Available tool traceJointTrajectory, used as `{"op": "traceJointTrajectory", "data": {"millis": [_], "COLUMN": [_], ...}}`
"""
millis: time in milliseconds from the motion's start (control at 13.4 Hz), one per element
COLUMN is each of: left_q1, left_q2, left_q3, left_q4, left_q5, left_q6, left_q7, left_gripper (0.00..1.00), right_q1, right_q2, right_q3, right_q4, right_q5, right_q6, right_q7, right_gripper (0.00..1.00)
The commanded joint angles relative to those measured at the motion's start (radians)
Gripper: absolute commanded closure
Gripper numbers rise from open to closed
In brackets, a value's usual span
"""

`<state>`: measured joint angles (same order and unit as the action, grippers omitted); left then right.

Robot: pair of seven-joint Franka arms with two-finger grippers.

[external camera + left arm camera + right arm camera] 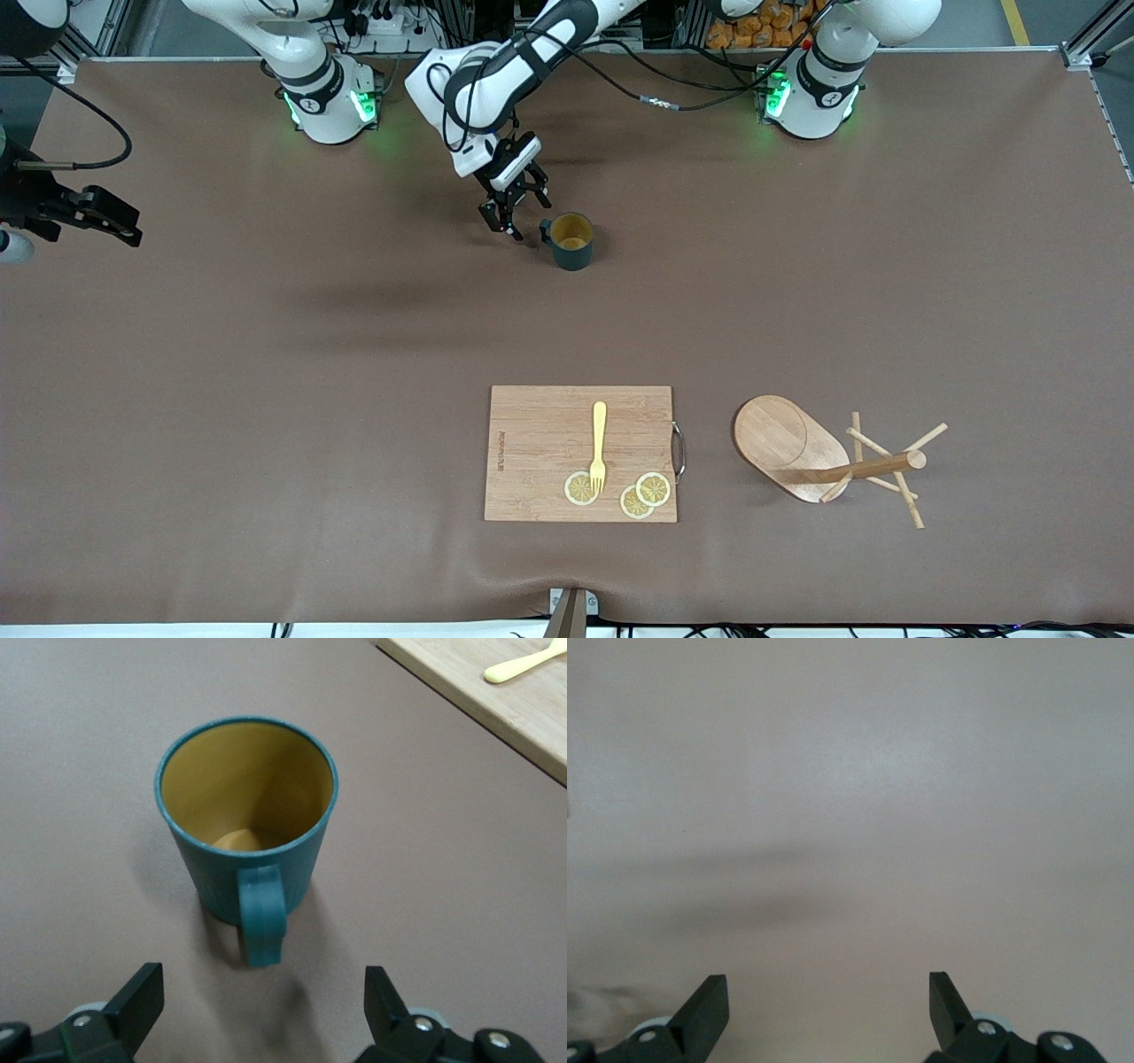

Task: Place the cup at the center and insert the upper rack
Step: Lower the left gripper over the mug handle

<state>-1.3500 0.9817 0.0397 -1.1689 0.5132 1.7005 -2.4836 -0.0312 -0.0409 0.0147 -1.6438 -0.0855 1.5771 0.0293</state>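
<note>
upper rack (811, 456) stands upright on its base near the front camera, beside the cutting board (580, 454) with fork (599, 446) | cup (570, 240) upright farther back on the desk (266, 372) | left hand (518, 221) wide, just beside the cup's handle | right hand (111, 221) wide, waiting at its desk end

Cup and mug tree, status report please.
Left gripper open beside teal cup, handle toward it. Right gripper open, waiting over bare mat. Mug tree standing upright beside cutting board. Nothing blocking.
</note>
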Motion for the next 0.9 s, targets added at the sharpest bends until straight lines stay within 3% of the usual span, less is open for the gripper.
{"op": "traceJointTrajectory", "data": {"millis": [0, 524, 823], "left_q1": [-0.018, -0.011, -0.009], "left_q2": [0.032, 0.035, 0.034], "left_q3": [0.014, 0.042, 0.074], "left_q4": [0.032, 0.029, 0.029], "left_q5": [0.004, -0.077, -0.127], "left_q6": [-0.025, -0.062, -0.062], "left_q7": [-0.011, -0.067, -0.067], "left_gripper": [0.0, 0.0, 0.09], "right_q1": [-0.001, -0.006, -0.004], "right_q2": [0.009, 0.01, 0.01], "right_q3": [0.001, 0.001, 0.001], "right_q4": [0.016, 0.013, 0.013], "right_q5": [-0.005, -0.005, -0.003], "right_q6": [0.0, 0.003, 0.006], "right_q7": [0.012, 0.012, 0.014], "right_gripper": [0.0, 0.0, 0.0]}}
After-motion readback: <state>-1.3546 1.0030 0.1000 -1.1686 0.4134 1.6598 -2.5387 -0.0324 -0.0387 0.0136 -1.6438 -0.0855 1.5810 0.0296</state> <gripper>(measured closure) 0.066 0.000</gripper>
